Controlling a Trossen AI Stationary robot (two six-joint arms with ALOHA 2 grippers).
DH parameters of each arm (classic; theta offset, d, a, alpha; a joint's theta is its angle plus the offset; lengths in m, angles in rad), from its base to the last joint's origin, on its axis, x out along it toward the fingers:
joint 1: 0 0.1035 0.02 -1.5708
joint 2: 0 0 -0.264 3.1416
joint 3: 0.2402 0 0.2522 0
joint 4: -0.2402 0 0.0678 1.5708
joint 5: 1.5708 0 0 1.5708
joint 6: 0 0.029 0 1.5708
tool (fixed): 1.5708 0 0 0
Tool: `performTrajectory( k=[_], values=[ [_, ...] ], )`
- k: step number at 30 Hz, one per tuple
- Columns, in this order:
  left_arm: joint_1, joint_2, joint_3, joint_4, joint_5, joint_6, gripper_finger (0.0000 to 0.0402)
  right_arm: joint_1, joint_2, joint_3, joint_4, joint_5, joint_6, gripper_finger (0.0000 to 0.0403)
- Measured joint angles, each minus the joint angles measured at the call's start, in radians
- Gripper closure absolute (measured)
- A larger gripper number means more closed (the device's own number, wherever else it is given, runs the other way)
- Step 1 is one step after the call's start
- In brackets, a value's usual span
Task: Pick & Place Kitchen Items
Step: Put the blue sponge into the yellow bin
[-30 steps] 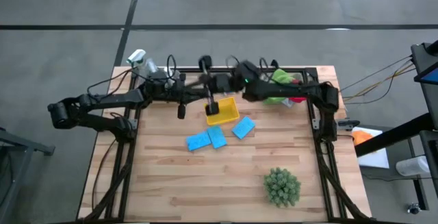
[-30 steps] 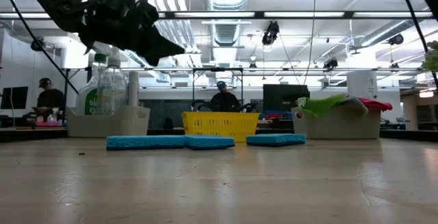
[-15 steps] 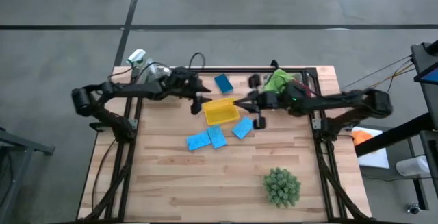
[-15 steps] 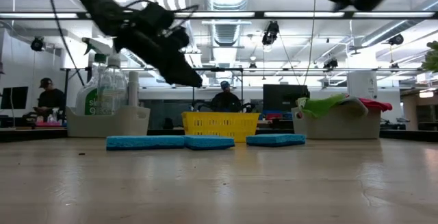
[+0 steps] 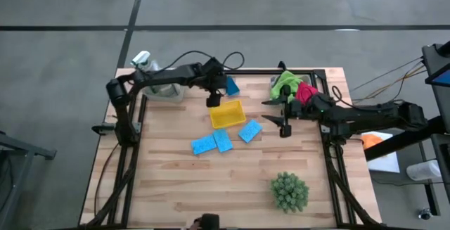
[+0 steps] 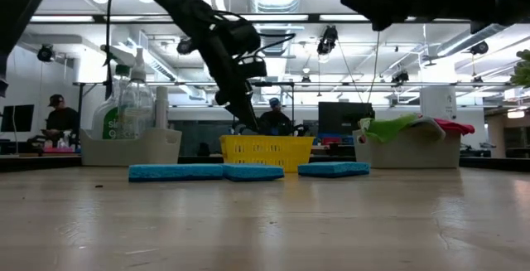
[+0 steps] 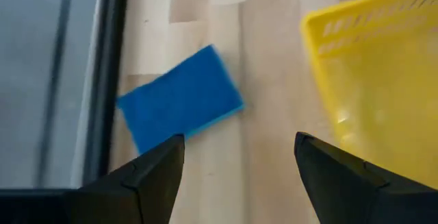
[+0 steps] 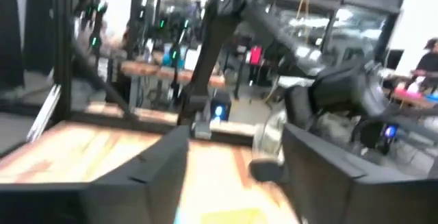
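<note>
My left gripper (image 5: 213, 100) (image 7: 239, 142) hangs open and tipped down over the bare table. It is between a blue sponge (image 5: 229, 86) (image 7: 179, 106) lying flat by the far edge and the yellow tray (image 5: 228, 114). It touches neither. Three more blue sponges (image 5: 204, 144), (image 5: 223, 140), (image 5: 250, 131) lie flat in front of the tray. My right gripper (image 5: 276, 116) (image 8: 236, 135) is open, level and high above the table right of the tray, with nothing between its fingers. Green (image 5: 285, 82) and red (image 5: 306, 91) cloths lie in the back right bin.
A bin (image 6: 132, 147) at the back left holds a spray bottle (image 5: 140, 58) and other bottles. A spiky green plant (image 5: 290, 191) stands near the front right. The near half of the table (image 5: 176, 195) is otherwise bare wood. People sit in the room beyond the table.
My left gripper has gone down and toward the far edge and has tipped its fingers downward beside the tray. My right gripper has drawn back from over the far middle toward the table's right edge. A blue sponge now shows by the far edge, where the arms covered the table before.
</note>
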Motion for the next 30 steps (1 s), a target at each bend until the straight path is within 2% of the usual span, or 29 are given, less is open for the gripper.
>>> performTrajectory(
  k=[4,8,16,22,30],
  values=[
    [0.016,0.050,0.069,-0.030,-0.065,0.099,0.0123,0.002,-0.017,-0.023,-0.044,-0.024,-0.004,0.0113],
    [0.054,0.100,0.123,-0.052,-0.086,0.157,0.0123,0.004,-0.005,-0.043,-0.050,-0.027,-0.003,0.0082],
    [0.132,0.177,0.177,-0.099,-0.080,0.263,0.0148,0.008,0.046,-0.045,-0.050,-0.035,0.000,0.0077],
    [0.136,0.203,0.176,-0.098,-0.074,0.393,0.0190,0.008,0.069,-0.043,-0.042,-0.035,-0.001,0.0077],
    [0.133,0.205,0.176,-0.062,-0.074,0.492,0.0232,0.008,0.088,-0.043,-0.035,-0.035,-0.001,0.0077]
  ],
)
